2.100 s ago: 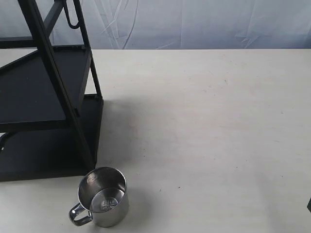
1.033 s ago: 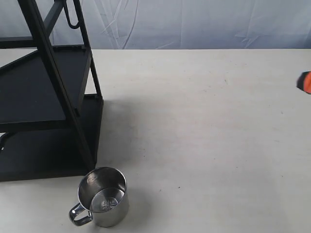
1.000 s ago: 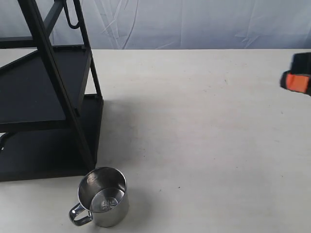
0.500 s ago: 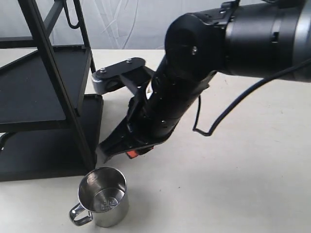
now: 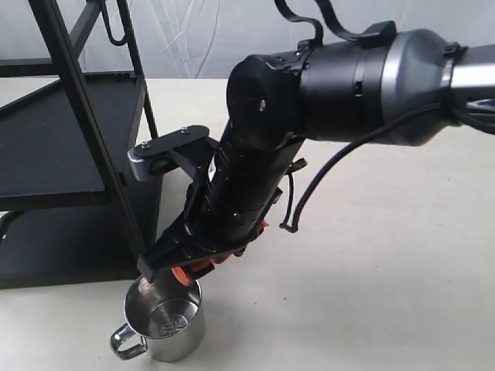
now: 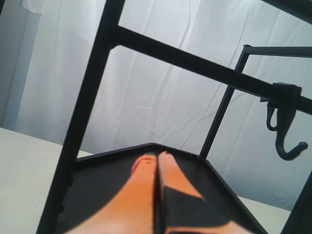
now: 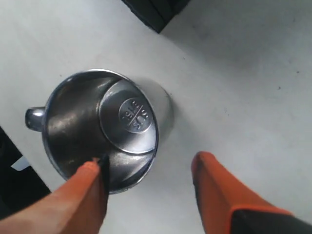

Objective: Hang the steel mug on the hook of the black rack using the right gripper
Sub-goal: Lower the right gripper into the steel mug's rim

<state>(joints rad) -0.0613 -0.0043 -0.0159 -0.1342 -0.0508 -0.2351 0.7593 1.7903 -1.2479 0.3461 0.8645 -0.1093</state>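
Observation:
The steel mug (image 5: 164, 323) stands upright on the white table, handle (image 5: 122, 344) toward the front left, just in front of the black rack (image 5: 73, 162). The rack's hook (image 5: 114, 29) hangs high at the top left. My right gripper (image 5: 176, 272) hovers right above the mug's rim, open. In the right wrist view one orange finger (image 7: 90, 187) is over the mug (image 7: 105, 124) mouth and the other stands outside its wall; neither grips it. My left gripper (image 6: 157, 157) is shut and empty over a rack shelf (image 6: 204, 175), with a hook (image 6: 287, 142) beside it.
The bulky right arm (image 5: 325, 100) spans the middle of the table (image 5: 387, 270). The rack's bottom shelf (image 5: 69, 247) lies close behind the mug, and its corner (image 7: 153, 12) shows in the right wrist view. A white cloth backdrop (image 5: 232, 39) hangs behind.
The right arm swung in from the right edge and came down to the left, ending with its open fingers over the mug. The mug has not moved.

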